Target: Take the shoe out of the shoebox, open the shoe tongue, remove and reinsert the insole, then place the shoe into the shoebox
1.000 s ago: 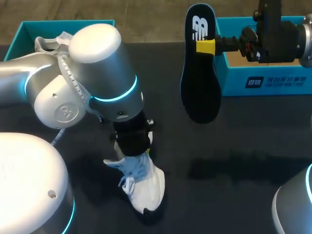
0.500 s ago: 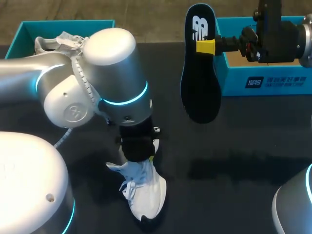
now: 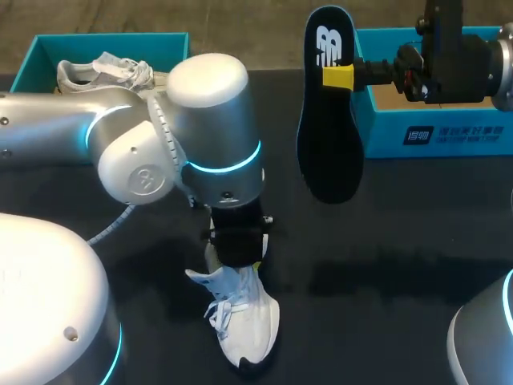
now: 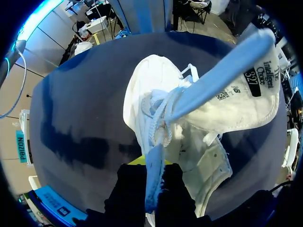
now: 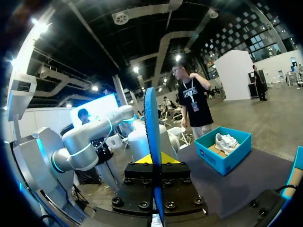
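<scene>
**Left gripper**: fingers pressed together on a pale strip of the shoe's upper. The left wrist view shows the strip running up between the two black fingers. The head view hides this contact behind the wrist.

**Shoe**: white, on the table directly under the left gripper, outside both boxes. The left wrist view shows the loosened laces and the tongue, which is folded outward with its label panel exposed.

**Right gripper**: clamped on the insole and held in the air beside the right shoebox. The head view shows the insole's dark face, hanging lengthwise clear of the table. The right wrist view shows it only edge-on, as a thin blue blade standing between the fingers.

**Left shoebox**: teal, at the table's far left corner, with a second white shoe inside. It also appears in the right wrist view.
</scene>
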Controlling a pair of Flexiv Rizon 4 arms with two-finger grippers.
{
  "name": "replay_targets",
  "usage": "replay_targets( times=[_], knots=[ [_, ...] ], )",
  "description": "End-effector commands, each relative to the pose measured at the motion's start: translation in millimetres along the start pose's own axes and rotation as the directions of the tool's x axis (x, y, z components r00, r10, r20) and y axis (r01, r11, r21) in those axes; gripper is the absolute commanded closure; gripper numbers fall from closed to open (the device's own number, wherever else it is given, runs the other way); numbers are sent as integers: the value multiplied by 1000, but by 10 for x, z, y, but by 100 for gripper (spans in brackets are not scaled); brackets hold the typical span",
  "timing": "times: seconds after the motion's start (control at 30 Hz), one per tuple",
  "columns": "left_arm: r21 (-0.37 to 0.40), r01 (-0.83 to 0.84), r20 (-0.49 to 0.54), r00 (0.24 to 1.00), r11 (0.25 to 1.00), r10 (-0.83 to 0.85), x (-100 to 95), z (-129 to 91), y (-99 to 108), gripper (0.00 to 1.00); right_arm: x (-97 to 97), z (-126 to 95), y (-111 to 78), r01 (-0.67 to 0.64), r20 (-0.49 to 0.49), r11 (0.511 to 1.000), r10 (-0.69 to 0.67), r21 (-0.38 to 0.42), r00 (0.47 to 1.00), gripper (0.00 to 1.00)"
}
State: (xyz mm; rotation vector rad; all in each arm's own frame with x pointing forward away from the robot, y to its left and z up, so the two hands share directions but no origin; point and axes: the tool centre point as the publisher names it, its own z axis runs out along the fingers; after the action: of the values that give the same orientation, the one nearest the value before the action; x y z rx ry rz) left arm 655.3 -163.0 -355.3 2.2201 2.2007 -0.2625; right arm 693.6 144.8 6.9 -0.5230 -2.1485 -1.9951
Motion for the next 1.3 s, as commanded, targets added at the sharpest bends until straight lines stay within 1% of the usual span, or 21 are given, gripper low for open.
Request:
replay_targets(
  times=[0.03,0.13,0.17,0.33,0.67,0.7,0.73,0.77,0.8,0.87,0.9,1.13,1.27,1.3],
  knots=[
    [8,-2,-16,1000,1000,2,-76,80,32,100,-10,27,-1,0,1,1000,0,0,1000,100],
    [-4,3,-35,999,1000,-3,-96,147,40,100,-10,27,-1,0,1,1000,0,0,1000,100],
    [5,-2,-36,999,1000,2,-99,160,43,100,-10,27,-1,0,1,1000,0,0,1000,100],
    [3,4,-49,999,1000,-4,-131,223,66,100,-10,27,-1,0,1,1000,0,0,1000,100],
    [-4,11,-38,999,1000,-11,-147,283,132,100,-10,27,-1,0,1,1000,0,0,1000,100],
    [-10,12,-32,999,1000,-13,-144,287,137,93,-10,27,-1,0,1,1000,0,0,1000,100],
    [-11,14,-30,999,1000,-14,-142,293,141,84,-10,27,-1,0,1,1000,0,0,1000,100],
    [-13,16,-24,1000,1000,-16,-141,295,144,62,-10,27,-1,0,1,1000,0,0,1000,100],
    [-16,17,-20,1000,1000,-17,-141,296,144,53,-10,27,-1,0,1,1000,0,0,1000,100],
    [-16,15,-9,1000,1000,-15,-137,289,143,12,-10,27,-1,0,1,1000,0,0,1000,100],
    [-19,13,-2,1000,1000,-13,-137,280,142,0,-10,27,-1,0,1,1000,0,0,1000,100],
    [-50,4,71,997,999,-1,-122,122,131,0,-10,27,-1,0,1,1000,0,0,1000,100],
    [-56,31,150,988,998,-22,-105,-81,150,0,-10,27,-1,0,1,1000,0,0,1000,100],
    [-58,43,183,983,997,-32,-96,-161,154,0,-10,27,-1,0,1,1000,0,0,1000,100]
  ],
)
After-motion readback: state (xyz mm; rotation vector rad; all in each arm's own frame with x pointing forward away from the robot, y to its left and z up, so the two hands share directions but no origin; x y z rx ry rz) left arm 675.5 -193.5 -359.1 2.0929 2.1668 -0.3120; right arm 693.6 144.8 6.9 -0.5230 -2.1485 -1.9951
